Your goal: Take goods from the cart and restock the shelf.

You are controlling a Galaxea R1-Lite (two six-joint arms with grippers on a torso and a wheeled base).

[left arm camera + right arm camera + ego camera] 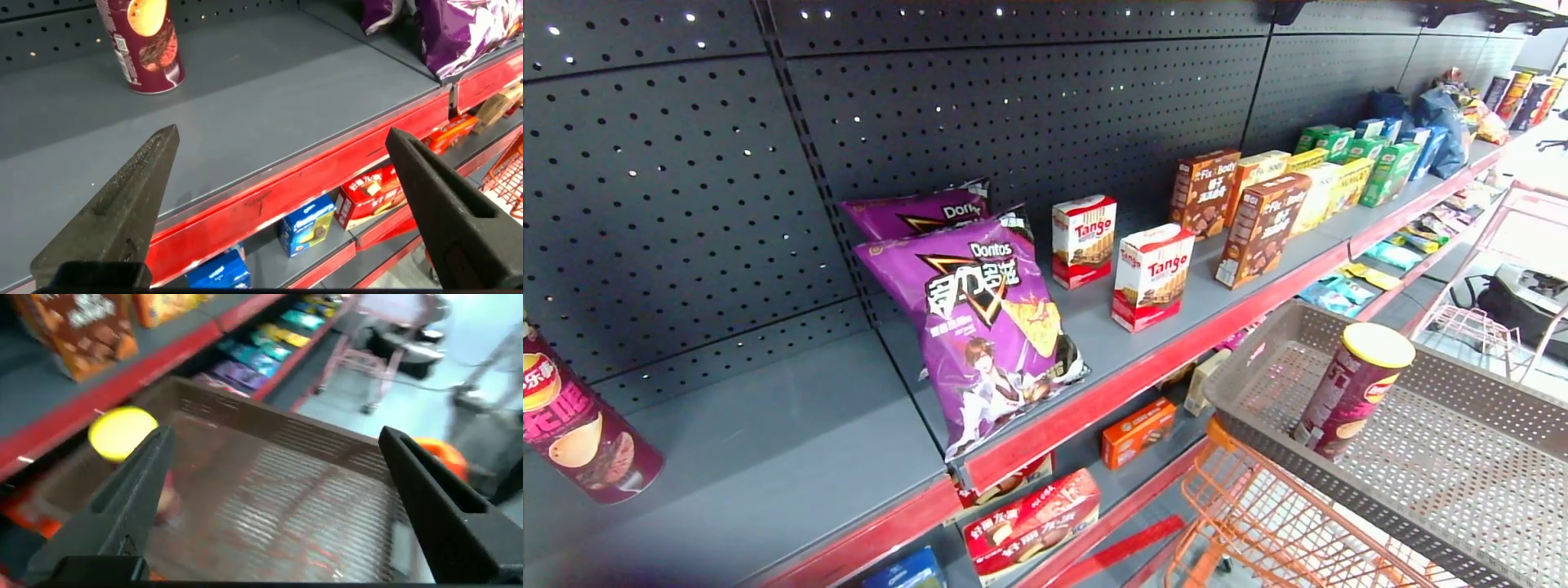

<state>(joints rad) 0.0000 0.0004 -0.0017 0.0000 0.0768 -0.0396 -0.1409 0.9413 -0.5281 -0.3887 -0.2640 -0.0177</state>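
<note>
Left claw (282, 135) hangs with its jaws spread wide and nothing between them, just in front of the grey metal shelf with the red front edge (270, 90). One tall maroon crisp can (140, 41) stands upright on that shelf, close to the black pegboard back panel (686, 188) and well apart from the claw. Beside the bare stretch of shelf lie two purple crisp bags (980, 318), then red-and-white wafer boxes (1152, 273) and brown biscuit boxes (1258, 229).

Right claw (278, 433) is likewise spread and empty, hovering above the grey perforated plastic basket (1462, 457) that sits on the orange wire cart (1258, 523). A second maroon can with a yellow lid (1352, 392) stands inside the basket near its corner, untouched.

By my reading, one can is shelved and at least one waits in the cart, so the job looks about halfway. Part of the basket runs out of frame, so whether more goods remain cannot be told.
</note>
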